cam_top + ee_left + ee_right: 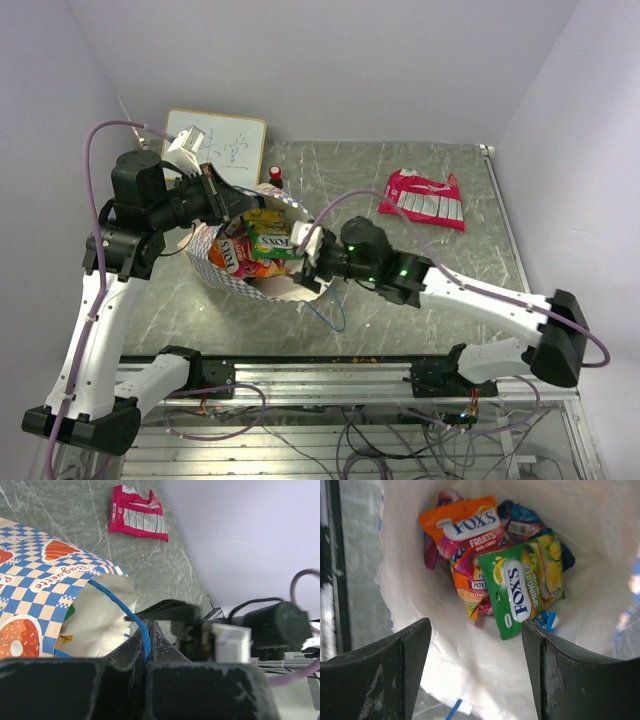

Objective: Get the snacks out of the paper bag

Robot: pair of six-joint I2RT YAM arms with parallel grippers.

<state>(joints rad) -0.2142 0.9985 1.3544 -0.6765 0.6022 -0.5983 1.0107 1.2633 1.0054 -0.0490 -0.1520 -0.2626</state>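
From the overhead camera I'm watching the paper bag [215,268] sitting on the scuffed grey table [420,290], its mouth gaping so that the bright snacks [262,245] are showing inside. The left gripper [213,192] is at the far rim and the right gripper [306,250] is at the near rim. One red packet [422,197] is already lying flat on the table, well apart from the bag. I'm judging the job as only begun, with most of the load yet to come out. On the left wrist camera the jaws are pressing together on the thin blue cord handle [122,607], propping the mouth open. The bag's outside is showing as matte paper with blue-and-white checks and orange logos. On the right wrist camera the jaws are standing wide apart and empty, hovering over the heap. A green packet [525,585] is lying uppermost, overlapping an orange packet [465,522], with a blue packet [520,520] and something purple tucked behind. All are glossy, crinkly foil pillows against soft, creased white paper. Next I'm expecting to reach deeper and close on the green packet's edge, gripping the slippery foil firmly without snagging the bag wall.
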